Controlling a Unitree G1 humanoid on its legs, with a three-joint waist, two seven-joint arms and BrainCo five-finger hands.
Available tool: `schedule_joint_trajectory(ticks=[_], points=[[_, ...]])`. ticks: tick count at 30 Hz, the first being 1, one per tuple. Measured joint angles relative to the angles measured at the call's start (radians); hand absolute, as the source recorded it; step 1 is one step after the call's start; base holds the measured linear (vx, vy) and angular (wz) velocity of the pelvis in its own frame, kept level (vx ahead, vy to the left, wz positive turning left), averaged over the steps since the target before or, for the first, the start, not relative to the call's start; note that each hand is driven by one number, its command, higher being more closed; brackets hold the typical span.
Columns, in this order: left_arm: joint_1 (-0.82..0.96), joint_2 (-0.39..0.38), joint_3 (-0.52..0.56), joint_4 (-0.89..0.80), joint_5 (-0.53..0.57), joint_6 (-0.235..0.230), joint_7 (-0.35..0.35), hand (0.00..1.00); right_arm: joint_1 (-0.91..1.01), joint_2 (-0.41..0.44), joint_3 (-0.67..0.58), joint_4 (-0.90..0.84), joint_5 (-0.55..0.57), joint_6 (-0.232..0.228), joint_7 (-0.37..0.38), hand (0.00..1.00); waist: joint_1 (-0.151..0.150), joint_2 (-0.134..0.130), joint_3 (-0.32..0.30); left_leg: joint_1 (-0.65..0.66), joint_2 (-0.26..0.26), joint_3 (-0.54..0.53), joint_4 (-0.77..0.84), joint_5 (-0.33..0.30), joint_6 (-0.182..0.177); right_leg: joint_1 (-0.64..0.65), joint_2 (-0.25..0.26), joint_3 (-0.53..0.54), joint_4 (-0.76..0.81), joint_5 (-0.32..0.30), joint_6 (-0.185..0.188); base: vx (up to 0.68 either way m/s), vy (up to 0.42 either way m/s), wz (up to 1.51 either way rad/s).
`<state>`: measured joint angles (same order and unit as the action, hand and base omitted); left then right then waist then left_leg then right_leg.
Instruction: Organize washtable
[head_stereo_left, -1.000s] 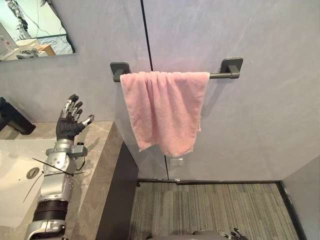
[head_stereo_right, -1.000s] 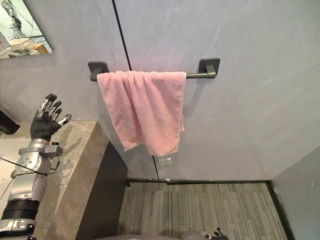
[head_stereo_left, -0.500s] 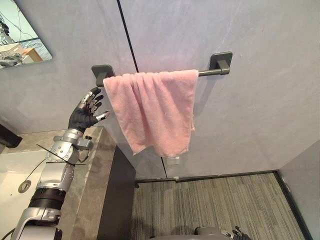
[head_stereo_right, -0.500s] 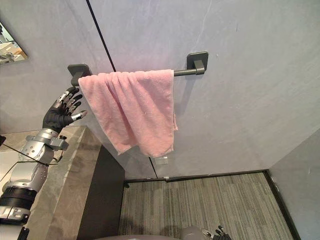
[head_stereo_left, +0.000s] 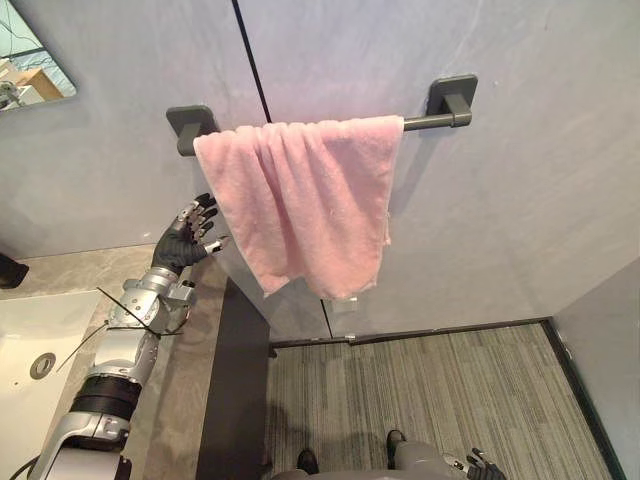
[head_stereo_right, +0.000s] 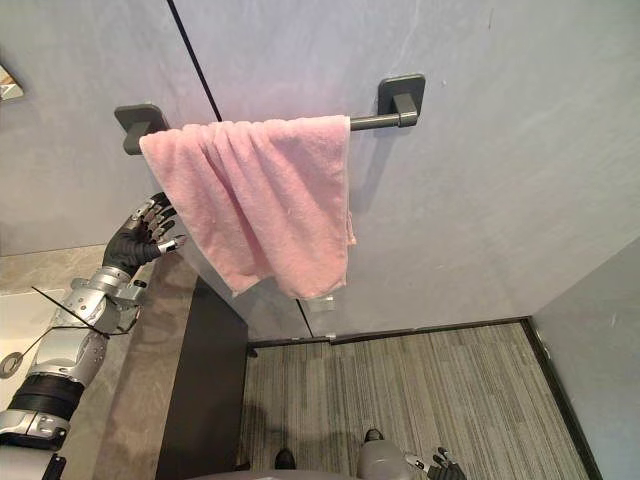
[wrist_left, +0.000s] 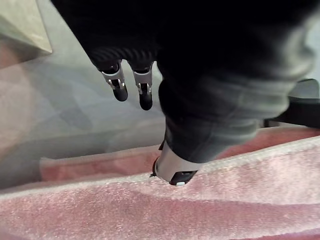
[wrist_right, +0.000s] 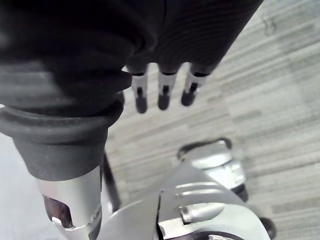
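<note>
1 stone washtable (head_stereo_left: 190, 370) was seen at left. 1 pink towel (head_stereo_left: 300, 200) was draped, bunched, over 1 wall rail (head_stereo_left: 432, 120), probably left to dry. 1 left hand (head_stereo_left: 186, 240) was raised just beside the towel's left edge, fingers spread wide and empty, likely for grasping it. 1 right hand (wrist_right: 160, 95) was hung low, fingers relaxed.

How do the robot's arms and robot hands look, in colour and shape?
The left arm is silver-grey in rounded segments, with a black band lower down. The left robot hand has a dark ribbed cover and silver fingers with dark tips. The right robot hand looks the same.
</note>
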<state>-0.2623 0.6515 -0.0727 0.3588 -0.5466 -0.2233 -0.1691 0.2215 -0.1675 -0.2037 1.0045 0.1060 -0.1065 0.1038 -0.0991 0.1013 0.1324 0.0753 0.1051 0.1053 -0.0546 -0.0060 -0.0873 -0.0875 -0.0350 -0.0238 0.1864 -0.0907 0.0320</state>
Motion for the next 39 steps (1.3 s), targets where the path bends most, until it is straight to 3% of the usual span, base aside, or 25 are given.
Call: schedule_joint_trajectory(ticks=[14, 28, 32, 33, 39], points=[[-0.001, -0.006, -0.019, 0.000, 0.010, 0.002, 0.001, 0.00, -0.040, -0.017, 0.015, 0.010, 0.001, 0.000, -0.016, 0.00, -0.002, 0.020, 0.062, -0.014, -0.003, 0.010, 0.000, 0.000, 0.000, 0.026, 0.001, 0.004, -0.087, 0.047, 0.005, 0.01, 0.007, 0.00], [-0.034, -0.005, -0.093, -0.003, 0.009, 0.002, -0.006, 0.00, -0.043, -0.037, 0.041, 0.008, 0.003, -0.002, -0.018, 0.00, -0.008, 0.047, 0.078, -0.021, -0.003, 0.030, -0.001, 0.000, 0.000, 0.018, 0.003, 0.022, -0.110, 0.069, 0.005, 0.00, 0.005, -0.04], [-0.035, -0.005, -0.097, -0.004, 0.009, 0.002, -0.006, 0.00, -0.058, -0.038, 0.046, 0.012, 0.003, -0.001, -0.018, 0.00, -0.024, 0.048, 0.078, -0.020, -0.004, 0.033, -0.001, 0.000, 0.000, 0.031, 0.003, 0.024, -0.138, 0.087, 0.006, -0.02, 0.009, -0.03], [-0.038, -0.005, -0.101, -0.004, 0.009, 0.002, -0.005, 1.00, -0.059, -0.038, 0.046, 0.012, 0.003, -0.001, -0.018, 0.00, -0.024, 0.049, 0.079, -0.019, -0.003, 0.035, -0.001, 0.000, 0.000, 0.031, 0.003, 0.026, -0.142, 0.090, 0.007, -0.03, 0.008, -0.04], [-0.050, -0.009, -0.115, -0.003, 0.052, 0.006, 0.021, 1.00, -0.063, -0.038, 0.046, 0.010, 0.005, -0.001, -0.023, 0.00, -0.028, 0.053, 0.081, -0.023, -0.002, 0.034, -0.001, 0.000, 0.000, 0.031, 0.005, 0.024, -0.154, 0.098, 0.007, -0.02, -0.002, -0.03]])
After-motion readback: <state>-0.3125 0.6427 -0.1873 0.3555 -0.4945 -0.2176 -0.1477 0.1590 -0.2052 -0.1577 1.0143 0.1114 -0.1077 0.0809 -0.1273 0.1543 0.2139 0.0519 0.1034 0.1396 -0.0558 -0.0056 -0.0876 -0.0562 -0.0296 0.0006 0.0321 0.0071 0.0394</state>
